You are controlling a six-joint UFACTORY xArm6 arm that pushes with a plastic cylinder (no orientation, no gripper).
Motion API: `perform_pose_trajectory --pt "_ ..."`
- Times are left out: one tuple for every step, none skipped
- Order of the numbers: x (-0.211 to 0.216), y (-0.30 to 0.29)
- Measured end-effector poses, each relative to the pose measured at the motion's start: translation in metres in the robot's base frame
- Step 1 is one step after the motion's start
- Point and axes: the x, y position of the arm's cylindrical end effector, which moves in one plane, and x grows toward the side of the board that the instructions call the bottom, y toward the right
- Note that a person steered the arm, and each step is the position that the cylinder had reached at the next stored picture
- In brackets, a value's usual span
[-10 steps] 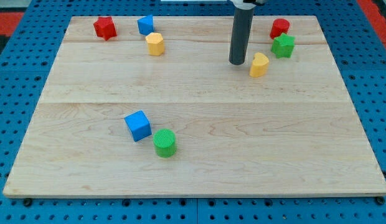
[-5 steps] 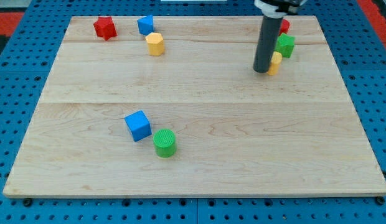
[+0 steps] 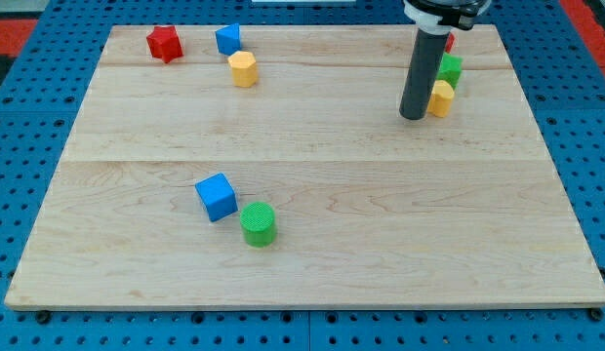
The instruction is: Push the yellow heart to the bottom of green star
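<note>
The yellow heart (image 3: pixel 441 98) lies near the view's top right, directly below the green star (image 3: pixel 450 69) and touching it. My tip (image 3: pixel 412 116) stands on the board against the heart's left side. The rod hides the left part of the green star and most of the red cylinder (image 3: pixel 449 43) above it.
A red star (image 3: pixel 164 43), a blue block (image 3: pixel 227 39) and a yellow hexagon (image 3: pixel 243 69) sit at the view's top left. A blue cube (image 3: pixel 217 196) and a green cylinder (image 3: pixel 258 223) sit at the lower left middle. The board's right edge (image 3: pixel 537 117) is close to the heart.
My tip moved right and pushed the yellow heart right and slightly up, from the lower left of the green star to just beneath it.
</note>
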Motion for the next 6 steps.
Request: perform_pose_trajectory --pt "-0.011 0.011" --pt "-0.011 0.019" --pt "-0.011 0.030" --pt "0.000 0.034" --pt "0.043 0.000" --pt "0.081 -0.033"
